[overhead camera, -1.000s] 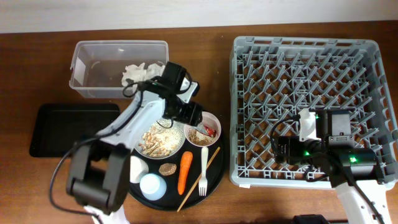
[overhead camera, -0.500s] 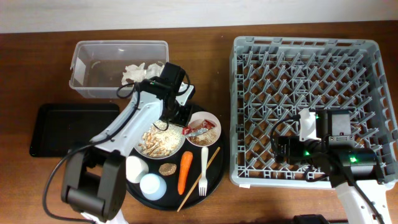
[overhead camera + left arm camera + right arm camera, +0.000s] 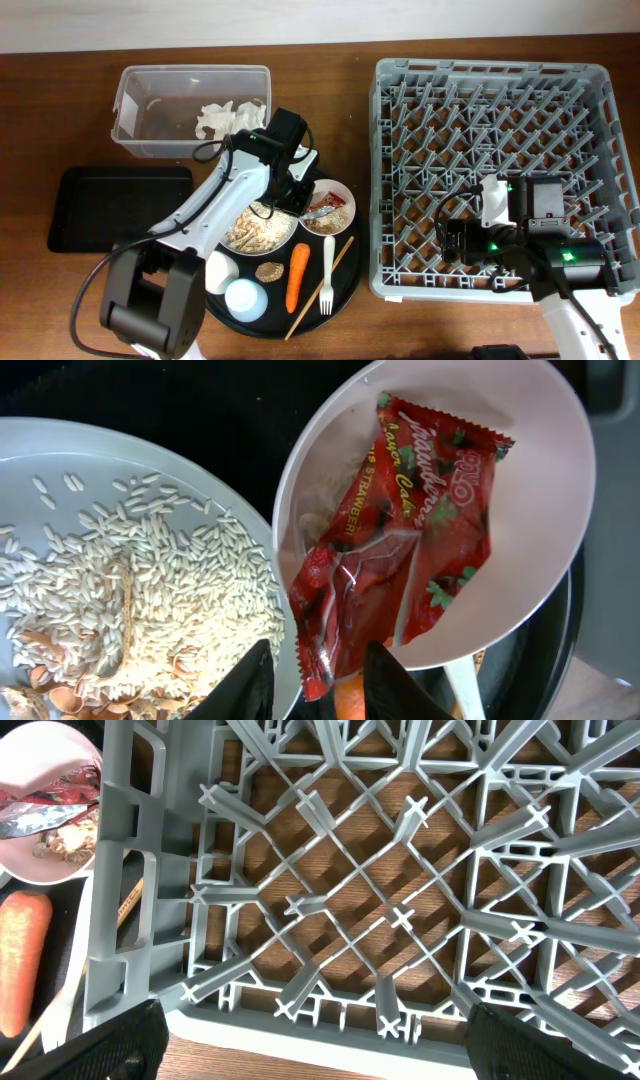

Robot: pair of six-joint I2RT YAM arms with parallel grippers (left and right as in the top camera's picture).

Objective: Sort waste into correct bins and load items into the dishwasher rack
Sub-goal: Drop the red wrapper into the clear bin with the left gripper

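**Left wrist: claw open around the wrapper's end in the bowl**

You've got the left claw (image 3: 318, 682) partly open, with a finger on either side of the lower end of the red-and-silver wrapper (image 3: 400, 550). It grips nothing. The wrapper lies crumpled in the small bowl (image 3: 545, 490), running from the far rim down to the near rim, and its bottom corner sits between the fingertips. The plate (image 3: 40, 450) of rice scraps (image 3: 150, 590) is just beside the bowl. Overhead, both sit on the round black tray (image 3: 345, 275), with the carrot (image 3: 296, 275) near them. The tissue (image 3: 222, 118) lies in the clear tub (image 3: 135, 100). Your right claw (image 3: 315, 1045) is spread wide, holding nothing, above a corner of the rack (image 3: 400, 915).
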